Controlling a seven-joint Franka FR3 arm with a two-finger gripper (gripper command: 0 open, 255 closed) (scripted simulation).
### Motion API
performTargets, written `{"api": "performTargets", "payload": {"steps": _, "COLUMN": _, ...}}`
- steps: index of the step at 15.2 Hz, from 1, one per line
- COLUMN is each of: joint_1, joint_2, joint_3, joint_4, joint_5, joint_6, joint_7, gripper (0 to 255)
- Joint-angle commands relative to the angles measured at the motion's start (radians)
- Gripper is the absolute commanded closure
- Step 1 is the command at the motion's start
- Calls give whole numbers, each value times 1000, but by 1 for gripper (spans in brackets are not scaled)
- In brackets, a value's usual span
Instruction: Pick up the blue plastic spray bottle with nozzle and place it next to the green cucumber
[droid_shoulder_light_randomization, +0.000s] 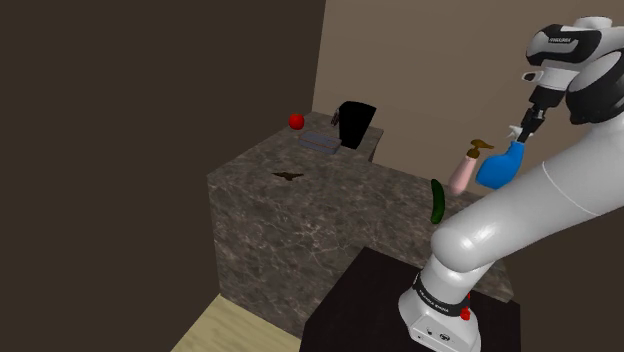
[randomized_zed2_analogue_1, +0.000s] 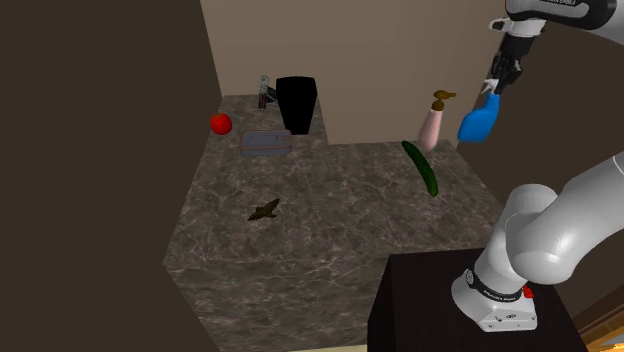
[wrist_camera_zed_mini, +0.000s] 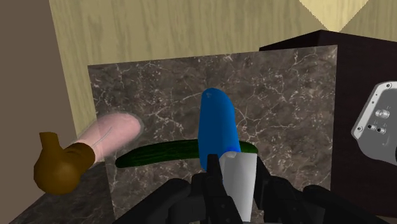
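The blue spray bottle (droid_shoulder_light_randomization: 500, 165) (randomized_zed2_analogue_1: 477, 119) (wrist_camera_zed_mini: 217, 127) hangs in the air above the counter, held by its white nozzle end. My black gripper (droid_shoulder_light_randomization: 523, 131) (randomized_zed2_analogue_1: 493, 88) (wrist_camera_zed_mini: 233, 181) is shut on that nozzle, the bottle's body pointing down away from the fingers. The green cucumber (droid_shoulder_light_randomization: 437, 200) (randomized_zed2_analogue_1: 420, 166) (wrist_camera_zed_mini: 167, 153) lies on the marbled counter (droid_shoulder_light_randomization: 320, 205) (randomized_zed2_analogue_1: 330, 210) just below and beside the bottle. A pink bottle with a brown pump top (droid_shoulder_light_randomization: 463, 168) (randomized_zed2_analogue_1: 434, 122) (wrist_camera_zed_mini: 95, 145) stands close to the cucumber's far end.
A red apple (droid_shoulder_light_randomization: 296, 121) (randomized_zed2_analogue_1: 220, 123), a black box (droid_shoulder_light_randomization: 353, 124) (randomized_zed2_analogue_1: 296, 104), a flat grey-blue item (droid_shoulder_light_randomization: 320, 141) (randomized_zed2_analogue_1: 266, 142) and a small dark object (droid_shoulder_light_randomization: 288, 176) (randomized_zed2_analogue_1: 264, 210) sit farther along the counter. The dark stand (droid_shoulder_light_randomization: 390, 310) (randomized_zed2_analogue_1: 460, 310) adjoins the counter's near edge.
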Motion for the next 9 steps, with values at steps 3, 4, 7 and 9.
{"api": "performTargets", "payload": {"steps": 3, "joint_1": -6, "joint_2": -9, "joint_3": -8, "joint_4": -57, "joint_5": -10, "joint_6": 51, "joint_7": 7, "gripper": 255}}
{"api": "performTargets", "payload": {"steps": 4, "joint_1": -8, "joint_2": -12, "joint_3": -9, "joint_4": -71, "joint_5": -13, "joint_6": 64, "joint_7": 10, "gripper": 255}}
{"api": "performTargets", "payload": {"steps": 7, "joint_1": -13, "joint_2": -19, "joint_3": -15, "joint_4": -114, "joint_5": -22, "joint_6": 102, "joint_7": 16, "gripper": 255}}
{"api": "performTargets", "payload": {"steps": 9, "joint_1": -15, "joint_2": -22, "joint_3": -20, "joint_4": -141, "joint_5": -27, "joint_6": 128, "joint_7": 19, "gripper": 255}}
